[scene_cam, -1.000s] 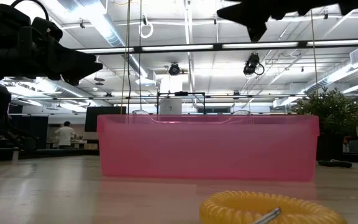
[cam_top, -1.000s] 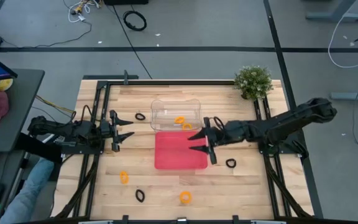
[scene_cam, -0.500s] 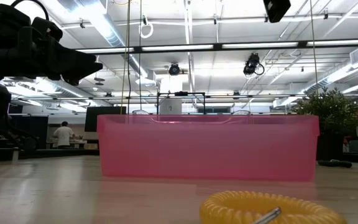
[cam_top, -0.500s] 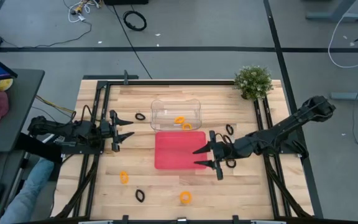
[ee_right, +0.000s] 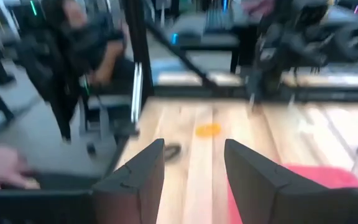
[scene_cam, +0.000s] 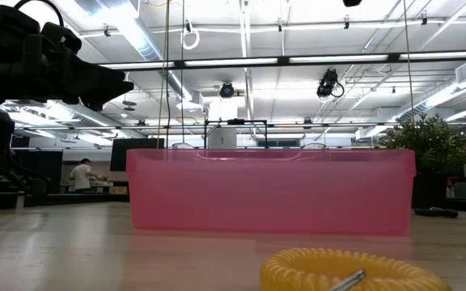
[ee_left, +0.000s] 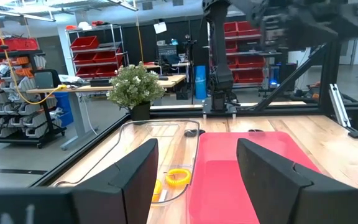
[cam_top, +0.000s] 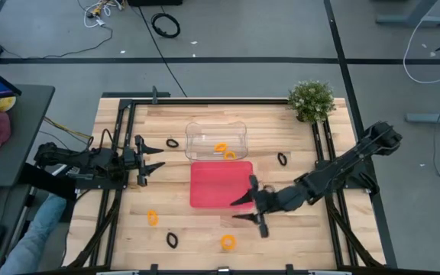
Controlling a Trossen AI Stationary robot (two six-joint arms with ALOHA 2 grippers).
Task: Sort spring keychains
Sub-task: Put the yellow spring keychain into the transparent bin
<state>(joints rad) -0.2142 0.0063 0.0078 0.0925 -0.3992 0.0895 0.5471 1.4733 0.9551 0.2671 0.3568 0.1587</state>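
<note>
Since the earlier frames the right tool [cam_top: 248, 209] has swung from above the red tray [cam_top: 208, 191] toward the surface's [cam_top: 296, 229] near edge, now at the tray's near right corner; its fingers stand apart and empty. The left tool [cam_top: 154, 161] is unmoved at the left, jaws part open, holding nothing. Spring keychains: two orange ones [cam_top: 224, 151] lie in the clear bin [cam_top: 197, 131]; orange keychains [cam_top: 152, 218] and [cam_top: 228, 242] and a black keychain [cam_top: 171, 240] lie near the front edge; black ones [cam_top: 173, 143] and [cam_top: 282, 159] flank the bin.
</note>
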